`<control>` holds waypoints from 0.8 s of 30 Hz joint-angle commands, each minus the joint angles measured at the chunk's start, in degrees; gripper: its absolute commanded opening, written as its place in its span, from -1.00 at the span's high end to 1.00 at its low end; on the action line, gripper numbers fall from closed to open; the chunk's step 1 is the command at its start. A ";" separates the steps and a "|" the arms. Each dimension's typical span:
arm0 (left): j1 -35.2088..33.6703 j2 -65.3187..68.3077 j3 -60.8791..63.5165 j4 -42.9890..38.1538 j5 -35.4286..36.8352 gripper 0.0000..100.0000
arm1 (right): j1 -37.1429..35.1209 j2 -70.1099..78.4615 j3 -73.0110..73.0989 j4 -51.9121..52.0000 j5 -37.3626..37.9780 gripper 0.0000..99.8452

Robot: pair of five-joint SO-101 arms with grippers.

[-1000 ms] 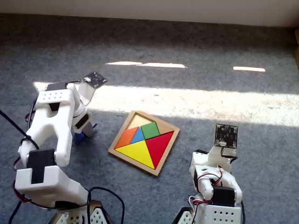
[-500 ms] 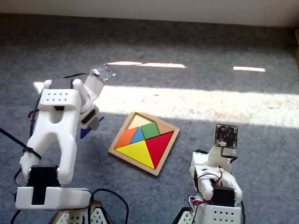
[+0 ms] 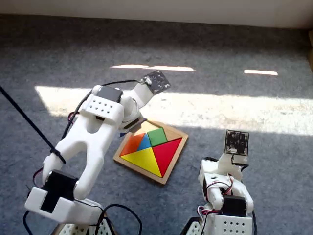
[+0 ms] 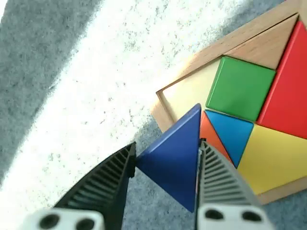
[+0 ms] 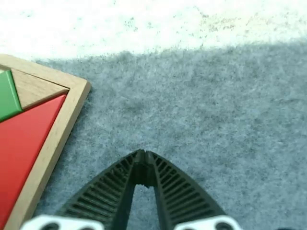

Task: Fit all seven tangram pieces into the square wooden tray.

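The square wooden tray (image 3: 174, 161) lies on the carpet and holds a green square (image 3: 156, 136), a red triangle (image 3: 166, 152), a yellow triangle (image 3: 142, 160), an orange piece (image 3: 131, 144) and a small light-blue triangle (image 3: 144, 142). My left gripper (image 4: 165, 153) is shut on a dark blue triangle (image 4: 175, 160), hovering over the tray's corner beside a bare pale slot (image 4: 187, 93). A plain wooden triangle (image 4: 261, 45) lies past the green square (image 4: 242, 88). My right gripper (image 5: 143, 155) is shut on nothing, above the carpet just off the tray's rim (image 5: 57, 139).
Grey carpet surrounds the tray, with a bright sunlit band (image 3: 220, 110) across it behind the tray. The left arm (image 3: 98, 132) stretches over the tray's left side. The right arm (image 3: 222, 188) stays folded near the front right.
The left arm lifted the dark blue triangle off the carpet left of the tray and swung right with it, to over the tray's corner. The right arm has not moved.
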 commanded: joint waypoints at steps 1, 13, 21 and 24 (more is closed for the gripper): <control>3.12 5.76 -7.60 -1.23 0.44 0.80 | 0.66 -0.57 7.25 -1.01 0.53 0.99; 3.12 11.91 -13.49 -1.14 5.19 0.49 | 0.66 -0.57 7.25 -1.01 0.53 0.99; 1.54 11.91 -16.48 4.92 5.27 0.51 | 0.66 -0.57 7.25 -1.01 0.53 0.99; 0.48 12.18 -16.57 5.54 5.19 0.59 | 0.66 -0.57 7.25 -1.01 0.53 0.99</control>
